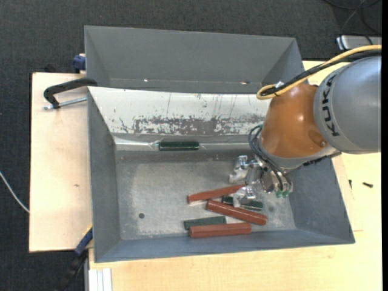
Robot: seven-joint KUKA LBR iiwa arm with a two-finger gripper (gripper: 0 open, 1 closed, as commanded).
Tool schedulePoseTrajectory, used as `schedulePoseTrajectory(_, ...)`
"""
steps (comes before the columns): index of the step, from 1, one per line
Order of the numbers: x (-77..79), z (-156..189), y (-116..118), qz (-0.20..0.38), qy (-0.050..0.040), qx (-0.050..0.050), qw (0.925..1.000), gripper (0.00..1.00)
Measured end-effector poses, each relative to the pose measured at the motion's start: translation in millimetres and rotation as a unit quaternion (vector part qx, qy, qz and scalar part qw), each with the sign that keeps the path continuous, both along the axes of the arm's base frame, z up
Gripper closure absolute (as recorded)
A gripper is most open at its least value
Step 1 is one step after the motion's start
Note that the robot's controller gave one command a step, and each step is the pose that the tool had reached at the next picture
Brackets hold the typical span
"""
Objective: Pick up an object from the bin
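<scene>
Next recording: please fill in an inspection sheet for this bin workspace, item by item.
Surface: grey metal bin, floor scuffed, far wall scratched.
Job's things: three red-brown sticks and two dark green bars heaped at the front right; a dark green stick lies against the far wall.
Clutter: nothing seen.
Grippers: claw low over the heap's right end.
Cables: yellow cable running over the arm's orange cover.
Surroundings: dark carpet.

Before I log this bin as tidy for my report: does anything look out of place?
One dark green stick lies alone at the foot of the back wall, apart from the heap of red-brown and green sticks at the front right. Nothing looks spilled or broken.
</scene>
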State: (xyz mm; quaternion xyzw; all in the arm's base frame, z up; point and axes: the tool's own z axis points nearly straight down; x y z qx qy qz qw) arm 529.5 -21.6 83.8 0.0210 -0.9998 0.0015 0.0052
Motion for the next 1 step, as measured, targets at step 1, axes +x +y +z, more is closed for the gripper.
schedulePoseTrajectory(1,-3.2,155.3,10.6,-0.039,-0.0103,0.002,0.9992,1.00)
